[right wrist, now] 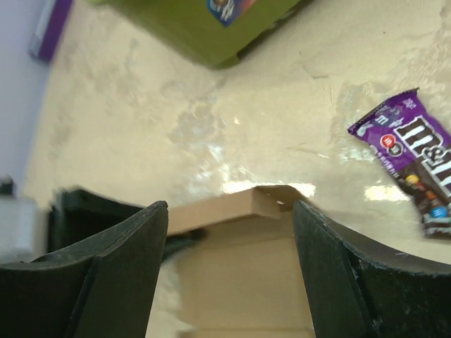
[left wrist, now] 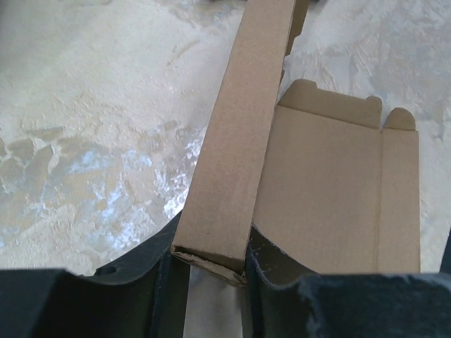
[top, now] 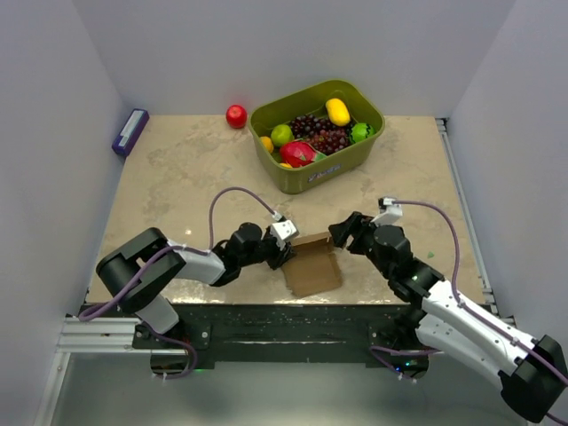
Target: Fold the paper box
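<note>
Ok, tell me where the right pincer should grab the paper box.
I'd grip the paper box by the free end of its raised wall, coming from the right. The left pincer clamps the other end, and the thin strip should fit between the open fingers of the right pincer.

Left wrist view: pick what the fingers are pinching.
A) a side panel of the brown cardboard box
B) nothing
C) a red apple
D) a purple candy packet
A: the left fingers are closed on the end of a long side panel of the cardboard box, and its wider sheet lies just beside them.
</note>
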`<state>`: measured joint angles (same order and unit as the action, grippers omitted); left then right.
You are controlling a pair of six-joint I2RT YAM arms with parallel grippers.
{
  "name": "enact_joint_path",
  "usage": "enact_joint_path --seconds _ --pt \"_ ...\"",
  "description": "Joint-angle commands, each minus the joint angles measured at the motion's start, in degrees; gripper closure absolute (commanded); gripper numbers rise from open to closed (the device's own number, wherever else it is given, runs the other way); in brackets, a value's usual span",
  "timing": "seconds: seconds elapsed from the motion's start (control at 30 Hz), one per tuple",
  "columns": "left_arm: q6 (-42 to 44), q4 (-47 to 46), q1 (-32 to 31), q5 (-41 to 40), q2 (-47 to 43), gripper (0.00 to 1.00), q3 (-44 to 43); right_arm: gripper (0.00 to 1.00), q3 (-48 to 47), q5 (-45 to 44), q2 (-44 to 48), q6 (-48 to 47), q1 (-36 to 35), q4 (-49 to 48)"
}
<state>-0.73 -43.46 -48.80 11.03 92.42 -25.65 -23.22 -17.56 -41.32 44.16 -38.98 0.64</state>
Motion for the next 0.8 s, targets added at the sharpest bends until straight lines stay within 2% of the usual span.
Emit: enact_joint_path --seconds 0.0,0.07,0.13,0.23,0.27,0.3,0.37,0.43,0.57,0.6,0.63,0.73,0.77 --pt "1.2 7.1 3.4 13.3 -2.4 1.00 -1.1 0.25 -2.3 11.2 -2.5 -18.8 0.0 -0.4" --pt "1.2 9.3 3.4 14.8 -2.5 1.00 -2.1 0.27 -3.7 13.0 -4.7 -20.3 0.0 -0.8" --pt "1.2 10.3 3.4 13.3 -3.0 1.00 -2.0 0.30 -5.9 13.3 -8.8 -17.9 0.0 0.7" --pt "1.2 8.9 3.4 11.8 -3.7 1.00 -0.5 0.32 -4.6 15.5 -11.2 -7.2 -0.2 -0.4" --pt "1.3 9.3 3.5 11.8 -3.5 1.00 -0.5 0.32 -3.5 16.0 -11.2 -0.1 -0.6 -4.5" --pt "1.7 10.2 3.5 11.7 -3.3 1.00 -1.1 0.32 -0.8 17.5 -10.9 2.9 -1.6 -7.1" --pt "2.9 11.3 3.4 11.7 -2.6 1.00 -1.6 0.32 0.5 16.4 -10.4 8.0 -3.5 -11.5" --pt "4.0 12.3 3.5 11.9 -2.2 1.00 -2.0 0.32 -0.5 12.1 -9.6 5.9 -6.9 -11.6" --pt "5.0 14.2 3.5 13.4 -2.4 1.00 -2.8 0.30 -3.9 8.9 -8.6 -7.5 -7.8 -5.4" --pt "4.9 13.9 3.5 13.1 -2.7 1.00 -2.7 0.30 -4.7 8.2 -8.6 -7.9 -7.7 -3.4" --pt "3.9 13.3 3.4 11.1 -3.2 1.00 -2.2 0.30 -6.1 7.4 -8.5 -7.5 -7.6 -1.6" --pt "1.6 10.4 3.5 6.8 -4.7 1.00 -0.4 0.32 -6.1 4.3 -8.2 2.5 -7.7 4.4" --pt "1.3 9.7 3.4 6.3 -5.0 1.00 0.2 0.32 -5.3 4.5 -8.1 9.3 -7.7 4.5"
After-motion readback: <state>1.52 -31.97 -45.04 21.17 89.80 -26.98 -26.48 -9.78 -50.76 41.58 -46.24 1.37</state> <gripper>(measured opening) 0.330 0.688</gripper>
